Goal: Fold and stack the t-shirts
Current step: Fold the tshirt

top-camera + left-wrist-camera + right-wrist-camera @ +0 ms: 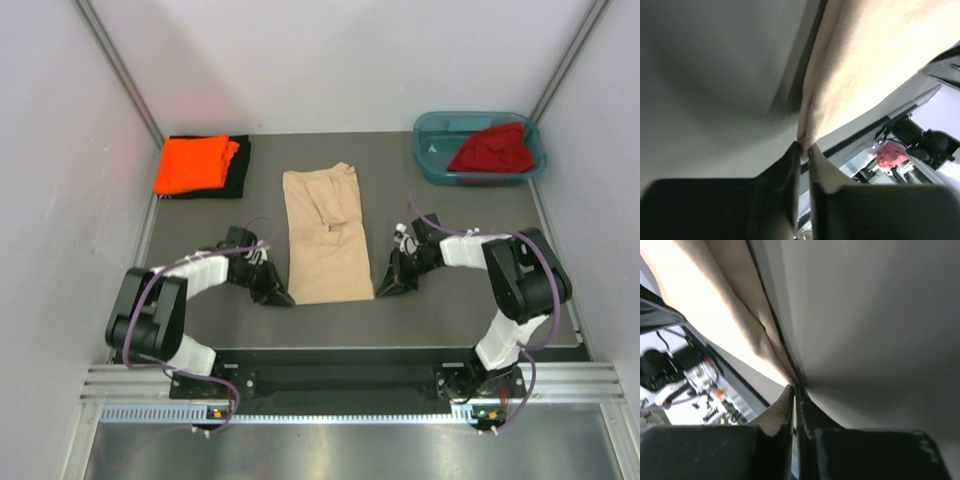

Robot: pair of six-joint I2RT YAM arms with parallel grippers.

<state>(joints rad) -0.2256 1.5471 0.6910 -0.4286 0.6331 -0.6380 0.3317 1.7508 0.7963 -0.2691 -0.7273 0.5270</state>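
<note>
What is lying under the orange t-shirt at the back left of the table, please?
A folded black t-shirt lies under the orange t-shirt; only its right and near edges show. The orange one covers the rest, so anything else beneath cannot be seen.

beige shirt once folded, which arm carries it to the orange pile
Left, likely: orange t-shirt lies far left, nearer the left tool; the right tool pinches the beige shirt at the other near corner.
</note>
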